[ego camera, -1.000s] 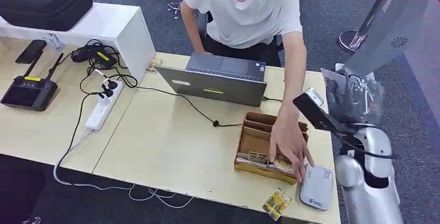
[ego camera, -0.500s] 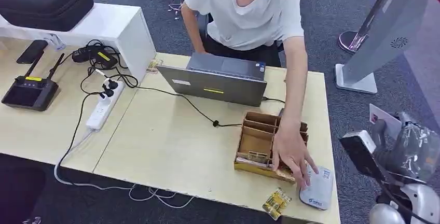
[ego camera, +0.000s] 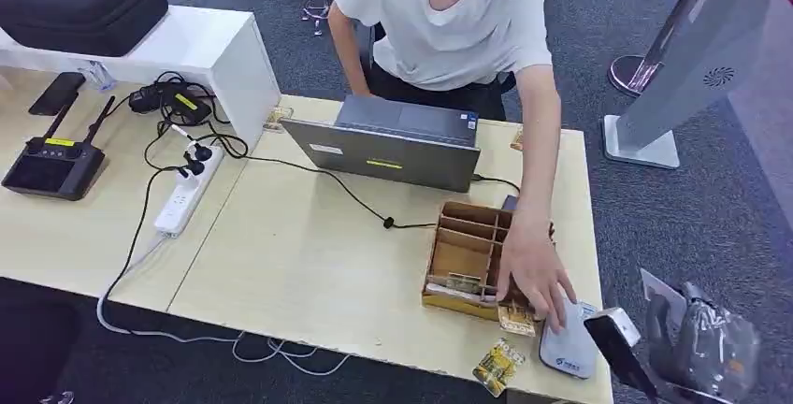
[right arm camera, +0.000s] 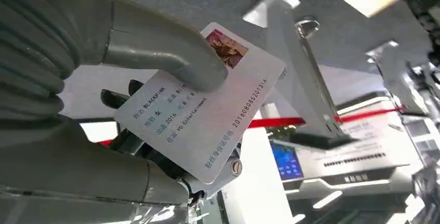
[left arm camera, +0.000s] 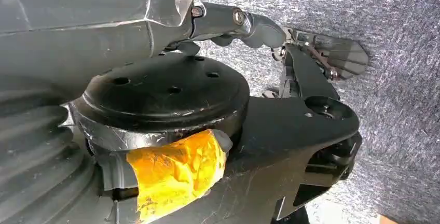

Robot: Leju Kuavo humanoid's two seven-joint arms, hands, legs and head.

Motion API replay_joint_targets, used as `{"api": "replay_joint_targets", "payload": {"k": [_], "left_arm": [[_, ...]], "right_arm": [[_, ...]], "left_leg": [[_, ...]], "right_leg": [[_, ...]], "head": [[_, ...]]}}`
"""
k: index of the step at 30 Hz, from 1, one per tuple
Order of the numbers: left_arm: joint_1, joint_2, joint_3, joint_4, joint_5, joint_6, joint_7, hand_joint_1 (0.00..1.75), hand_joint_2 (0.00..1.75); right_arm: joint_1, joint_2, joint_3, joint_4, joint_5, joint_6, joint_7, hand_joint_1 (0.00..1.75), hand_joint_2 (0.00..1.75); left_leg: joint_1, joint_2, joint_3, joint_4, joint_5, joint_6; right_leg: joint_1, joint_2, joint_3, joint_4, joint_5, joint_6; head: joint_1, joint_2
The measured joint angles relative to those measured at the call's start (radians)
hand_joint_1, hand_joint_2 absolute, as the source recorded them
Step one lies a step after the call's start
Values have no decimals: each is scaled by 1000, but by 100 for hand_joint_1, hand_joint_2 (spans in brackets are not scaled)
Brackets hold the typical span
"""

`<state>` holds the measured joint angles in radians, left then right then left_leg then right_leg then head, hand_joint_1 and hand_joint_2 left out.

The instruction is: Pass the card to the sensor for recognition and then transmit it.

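Observation:
A white ID card with a small photo and printed text is pinched between the thumb and the darker fingers of my right hand. In the head view my right hand is low, off the table's right front corner, with the card sticking up from it. The grey-white sensor lies at that corner of the table. A person's hand rests on its far end. My left hand hangs over grey carpet, a finger stretched out, holding nothing.
A brown cardboard organizer stands just left of the sensor, and a yellow packet lies at the front edge. A laptop and its cable sit behind. The person leans in from the far side. A white stand base is on the floor to the right.
My right arm has dropped from beside the table's right edge to low at the right front corner, still holding the card. The person's hand slid slightly onto the sensor.

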<state>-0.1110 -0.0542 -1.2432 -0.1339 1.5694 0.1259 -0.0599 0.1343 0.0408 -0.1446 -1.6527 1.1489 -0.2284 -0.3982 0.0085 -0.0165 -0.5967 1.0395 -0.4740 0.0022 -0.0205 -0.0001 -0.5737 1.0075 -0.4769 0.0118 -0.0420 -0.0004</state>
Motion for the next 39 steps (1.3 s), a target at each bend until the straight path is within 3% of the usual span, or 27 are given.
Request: {"api": "replay_joint_targets", "payload": {"k": [13,39], "left_arm": [[0,0,0,0,0,-6,0,0,175],[-1,2,0,0,0,-6,0,0,175]], "right_arm": [[30,36,16,179,54,-41,6,175,175],[29,74,14,293,81,-54,1,175,175]], "left_leg": [[0,0,0,0,0,0],[0,0,0,0,0,0]], "right_leg": [[0,0,0,0,0,0],[0,0,0,0,0,0]], "head": [[0,0],[0,0]]}}
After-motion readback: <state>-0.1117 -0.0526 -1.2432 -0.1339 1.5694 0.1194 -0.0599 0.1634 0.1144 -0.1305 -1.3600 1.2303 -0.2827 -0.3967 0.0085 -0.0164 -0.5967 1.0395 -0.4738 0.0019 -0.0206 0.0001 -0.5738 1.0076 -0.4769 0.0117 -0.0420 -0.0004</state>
